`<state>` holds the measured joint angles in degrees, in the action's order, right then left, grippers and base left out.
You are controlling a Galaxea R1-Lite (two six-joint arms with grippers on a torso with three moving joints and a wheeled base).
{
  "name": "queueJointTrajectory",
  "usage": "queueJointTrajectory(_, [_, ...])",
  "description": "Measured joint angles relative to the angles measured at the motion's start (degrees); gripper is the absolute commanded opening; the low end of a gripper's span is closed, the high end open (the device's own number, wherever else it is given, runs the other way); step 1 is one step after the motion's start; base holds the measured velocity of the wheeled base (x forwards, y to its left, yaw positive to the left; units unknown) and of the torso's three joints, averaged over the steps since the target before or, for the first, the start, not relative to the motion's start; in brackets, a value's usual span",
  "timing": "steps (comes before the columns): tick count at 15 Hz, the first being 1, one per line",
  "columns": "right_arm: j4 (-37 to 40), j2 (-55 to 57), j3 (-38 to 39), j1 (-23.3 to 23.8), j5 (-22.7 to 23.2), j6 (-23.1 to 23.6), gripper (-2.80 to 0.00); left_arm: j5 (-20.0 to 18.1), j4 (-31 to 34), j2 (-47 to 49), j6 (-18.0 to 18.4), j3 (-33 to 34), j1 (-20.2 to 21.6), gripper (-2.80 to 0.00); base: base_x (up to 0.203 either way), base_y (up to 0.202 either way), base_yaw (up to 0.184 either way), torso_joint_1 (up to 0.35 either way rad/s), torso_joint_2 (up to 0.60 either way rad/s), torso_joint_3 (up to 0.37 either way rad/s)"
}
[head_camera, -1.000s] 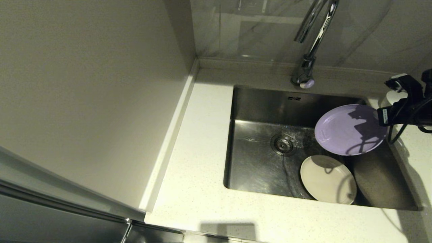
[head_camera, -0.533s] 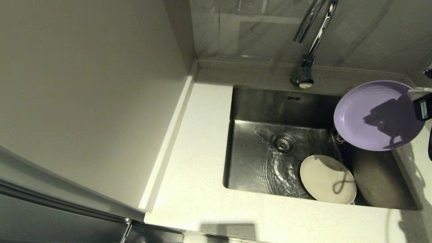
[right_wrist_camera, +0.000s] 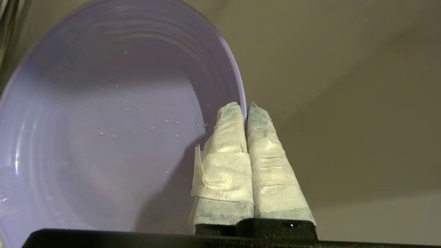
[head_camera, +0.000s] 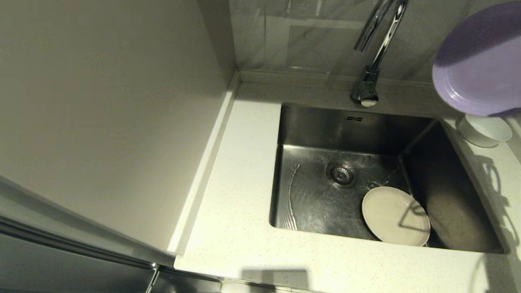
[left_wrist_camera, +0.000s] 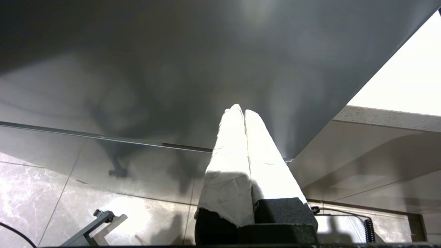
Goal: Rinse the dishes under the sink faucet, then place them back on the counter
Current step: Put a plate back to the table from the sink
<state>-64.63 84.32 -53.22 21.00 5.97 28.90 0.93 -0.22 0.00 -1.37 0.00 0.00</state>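
The lilac plate (head_camera: 480, 69) hangs in the air above and to the right of the sink (head_camera: 350, 126), well clear of the basin and tilted so that its face turns toward the faucet (head_camera: 376, 49); its lower rim overlaps the white bowl (head_camera: 486, 130) in the head view, though whether the two touch cannot be told. In the right wrist view the right gripper (right_wrist_camera: 246, 105) has its tape-wrapped fingers (right_wrist_camera: 224, 151) pinched together on the rim of the lilac plate (right_wrist_camera: 103, 131), one finger on each side of the edge, and small water drops dot the plate's face. The white bowl stands upright on the counter (head_camera: 244, 228) just beside the sink's right rim, near its back corner. The cream plate (head_camera: 395, 215) lies on the sink floor at the front right, just beside the round drain strainer (head_camera: 341, 173), with a thin film of rippling water on the steel to the left of the strainer. The faucet rises from the counter behind the back wall of the sink, above the two overflow slots (head_camera: 354, 119). The left gripper (left_wrist_camera: 241, 112) is out of the head view; its own camera shows its wrapped fingers (left_wrist_camera: 227, 162) pressed together on nothing, below the counter's edge and facing a dark cabinet front (left_wrist_camera: 172, 69) over a tiled floor (left_wrist_camera: 51, 193).
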Motion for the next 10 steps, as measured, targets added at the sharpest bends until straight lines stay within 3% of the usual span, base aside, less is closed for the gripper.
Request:
queueJointTrajectory(2, [-4.85,-0.86,0.96,0.00,-1.55,-5.74,-2.80,0.00,-0.02,0.00,-0.01,0.00,0.00,-2.80,0.000,0.000,0.000,0.000,0.00,0.000])
queueJointTrajectory(7, [-4.10,-3.94,18.20,-0.15,-1.70,-5.64,-2.80,0.01,-0.02,0.00,0.00,0.00,0.00,-2.80,0.000,0.000,0.000,0.000,0.00,0.000])
queueJointTrajectory(8, [-2.93,-4.38,18.03,-0.28,-1.75,-5.68,-2.80,0.01,-0.02,0.00,-0.01,0.00,-0.02,-2.80,0.000,0.000,0.000,0.000,0.00,0.000])
queueJointTrajectory(10, [2.00,-4.92,10.68,-0.43,-2.37,-6.27,-2.80,0.01,-0.04,0.00,-0.01,0.00,0.00,-2.80,0.000,0.000,0.000,0.000,0.00,0.000])
